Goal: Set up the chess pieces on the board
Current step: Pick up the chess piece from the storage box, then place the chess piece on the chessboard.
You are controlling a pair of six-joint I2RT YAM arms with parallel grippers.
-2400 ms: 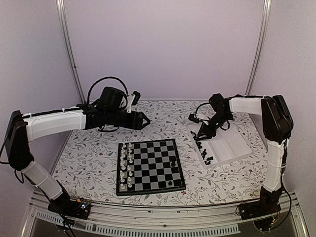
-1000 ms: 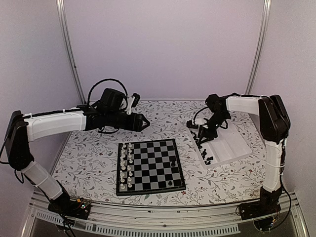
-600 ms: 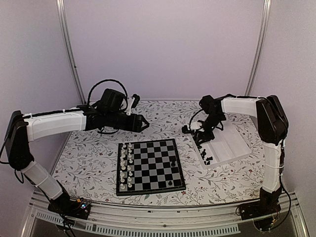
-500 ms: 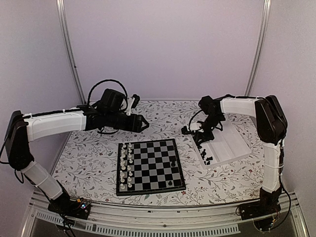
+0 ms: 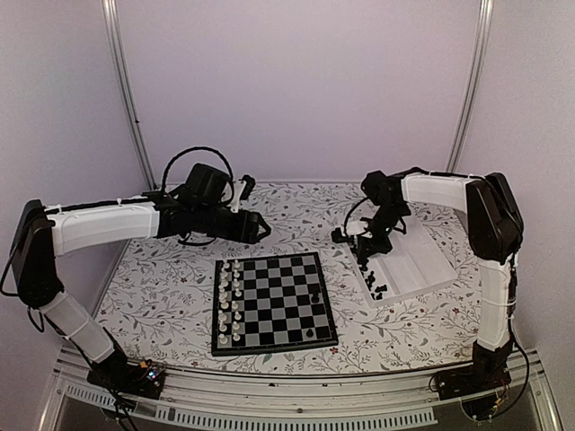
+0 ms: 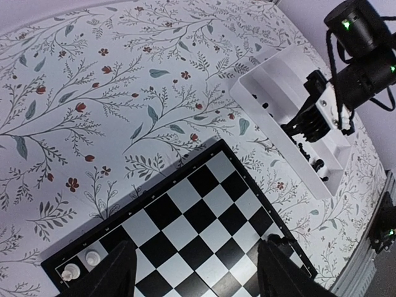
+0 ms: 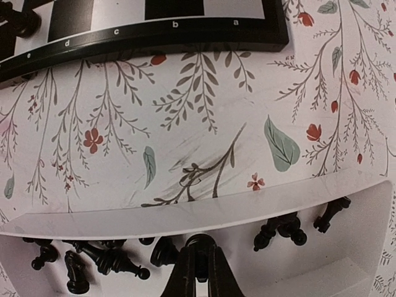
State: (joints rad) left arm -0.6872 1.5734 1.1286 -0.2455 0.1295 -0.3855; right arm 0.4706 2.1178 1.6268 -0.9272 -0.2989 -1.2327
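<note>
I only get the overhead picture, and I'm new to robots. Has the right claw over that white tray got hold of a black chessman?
Observer: Its wrist camera shows the right gripper shut over the tray, with black chess pieces lying on either side. I see one between its tips.
Operator: And the left claw?
Observer: Its own camera shows the left gripper wide open and empty, pointed toward the board.
Operator: Anything printed on the board?
Observer: Yes, the right wrist view shows letters a to e along its rim.
</note>
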